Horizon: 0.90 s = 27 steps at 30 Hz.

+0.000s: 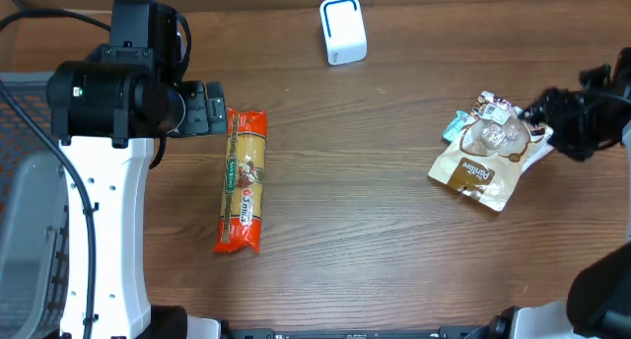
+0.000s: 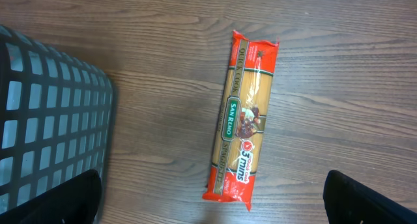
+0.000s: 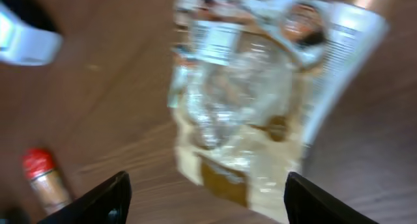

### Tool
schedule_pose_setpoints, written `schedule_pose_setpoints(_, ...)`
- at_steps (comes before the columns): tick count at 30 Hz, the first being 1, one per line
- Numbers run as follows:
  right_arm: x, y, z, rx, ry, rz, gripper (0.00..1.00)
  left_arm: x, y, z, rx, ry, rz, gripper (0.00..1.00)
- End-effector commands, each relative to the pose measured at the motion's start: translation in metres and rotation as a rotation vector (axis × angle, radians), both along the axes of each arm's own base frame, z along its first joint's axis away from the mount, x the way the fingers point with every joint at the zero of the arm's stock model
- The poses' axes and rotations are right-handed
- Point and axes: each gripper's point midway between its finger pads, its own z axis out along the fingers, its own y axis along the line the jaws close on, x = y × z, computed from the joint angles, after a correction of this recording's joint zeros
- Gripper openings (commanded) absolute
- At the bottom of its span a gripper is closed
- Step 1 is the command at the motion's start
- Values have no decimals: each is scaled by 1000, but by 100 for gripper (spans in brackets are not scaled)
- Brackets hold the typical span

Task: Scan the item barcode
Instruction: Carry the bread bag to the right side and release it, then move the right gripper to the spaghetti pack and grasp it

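Note:
A beige and clear snack bag (image 1: pixel 485 152) lies flat on the wooden table at the right, a white label near its top. My right gripper (image 1: pixel 545 119) hovers at the bag's upper right edge. In the right wrist view the bag (image 3: pixel 254 107) is blurred and sits ahead of the open right gripper (image 3: pixel 208 201), with nothing between its fingers. The white barcode scanner (image 1: pixel 342 31) stands at the back centre. A red and yellow spaghetti pack (image 1: pixel 243 181) lies left of centre. My left gripper (image 1: pixel 209 108) hangs open above it, and in the left wrist view the spaghetti pack (image 2: pixel 242 120) lies below my open left gripper (image 2: pixel 212 198).
A dark mesh basket (image 2: pixel 45 120) sits at the table's left edge, close beside the left arm. The scanner (image 3: pixel 23 38) and the spaghetti pack (image 3: pixel 42 178) show at the left of the right wrist view. Bare wood lies between the pack and the bag.

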Motion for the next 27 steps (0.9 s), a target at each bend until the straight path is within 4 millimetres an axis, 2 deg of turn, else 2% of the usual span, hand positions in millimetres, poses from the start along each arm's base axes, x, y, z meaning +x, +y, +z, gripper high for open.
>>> schedule_pose_setpoints(1, 13, 56, 42, 123, -140, 127, 76, -1, 3, 2, 8, -8, 15, 100)
schedule_pose_setpoints(4, 17, 95, 39, 150, -152, 222, 90, -1, 4, 2, 9, -8, 15, 100)
schedule_pose_setpoints(6, 20, 132, 37, 171, -180, 323, 100, -1, 3, 2, 8, -8, 15, 100)
schedule_pose_setpoints(11, 24, 216, 27, 216, -215, 473, 100, -1, 3, 2, 8, -8, 15, 100)
schedule_pose_setpoints(15, 19, 290, 13, 266, -232, 588, 100, 0, 3, 2, 5, -9, 14, 100)
schedule_pose_setpoints(16, 18, 302, 10, 274, -231, 602, 100, 0, 3, 2, 5, -11, 14, 100)
schedule_pose_setpoints(21, 13, 370, -24, 287, -210, 636, 100, 15, 1, 9, -5, -77, 13, 100)
schedule_pose_setpoints(22, 8, 392, -35, 299, -218, 674, 100, 15, 1, 9, -5, -78, 13, 100)
schedule_pose_setpoints(24, 3, 412, -49, 303, -213, 691, 99, 20, 1, 12, -6, -101, 12, 100)
schedule_pose_setpoints(27, -3, 429, -74, 273, -183, 674, 98, 21, 0, 13, -7, -105, 12, 100)
